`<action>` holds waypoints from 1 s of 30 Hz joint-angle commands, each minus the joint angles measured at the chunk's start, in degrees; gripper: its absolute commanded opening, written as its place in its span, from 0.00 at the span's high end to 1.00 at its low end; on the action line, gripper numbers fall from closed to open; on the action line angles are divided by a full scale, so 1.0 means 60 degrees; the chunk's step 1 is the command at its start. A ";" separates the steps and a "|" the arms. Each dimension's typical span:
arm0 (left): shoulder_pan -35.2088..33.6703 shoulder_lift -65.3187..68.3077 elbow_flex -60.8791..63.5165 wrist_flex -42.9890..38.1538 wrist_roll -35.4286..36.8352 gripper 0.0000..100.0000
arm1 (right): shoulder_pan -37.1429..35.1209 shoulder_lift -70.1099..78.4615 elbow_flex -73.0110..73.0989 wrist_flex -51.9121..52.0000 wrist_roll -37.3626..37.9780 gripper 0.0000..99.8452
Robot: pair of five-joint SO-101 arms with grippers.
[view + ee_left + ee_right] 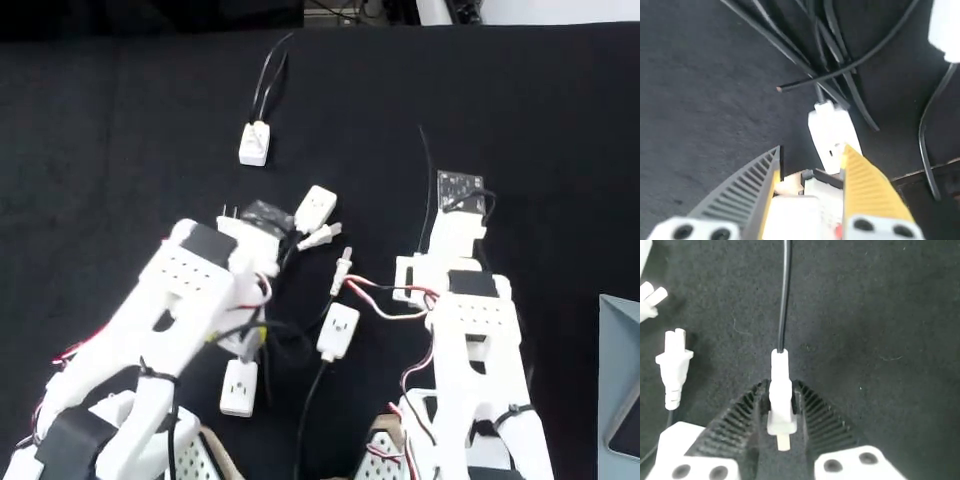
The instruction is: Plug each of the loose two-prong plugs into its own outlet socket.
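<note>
The plug sits right of the middle of the table, clamped in the right gripper, whose jaws are nearly shut across its narrow body. It is small, white and flat-sided. One pale blade shows at the end that faces back toward the wrist, and its black cord runs straight away to the far side. Gripping the body rather than the metal leaves the blades free, which I take to be the reason for this hold. With the blades pointing back at the arm, the plug probably needs turning before it meets a socket.

Just left of it a second plug lies loose on the black cloth. A white socket lies nearer and to the left, another socket farther left, and a third socket far off.

The left gripper hangs over a tangle of cords with a white socket at its tip. It does not have a grip on it.
</note>
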 commanded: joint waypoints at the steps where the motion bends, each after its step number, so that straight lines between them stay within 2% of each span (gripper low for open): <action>1: 0.0564 0.0000 0.0344 -0.0396 0.0132 0.80 | 0.0103 -0.0242 -0.0051 -0.0147 -0.0073 0.99; 4: 0.0828 0.0000 0.0960 -0.0864 0.0132 0.80 | 0.0103 -0.0227 -0.0037 -0.0147 -0.0073 0.99; 15: 0.0696 0.0000 0.2103 -0.2198 0.0147 0.80 | 0.0103 -0.0227 -0.0037 -0.0147 -0.0073 0.99; 24: 0.0711 0.0015 0.2220 -0.2330 0.0147 0.80 | 0.0103 -0.0227 -0.0037 -0.0147 -0.0059 0.99; 30: 0.0901 0.0015 0.3421 -0.4000 0.0132 0.80 | 0.0117 -0.0227 -0.0037 -0.0147 -0.0059 0.99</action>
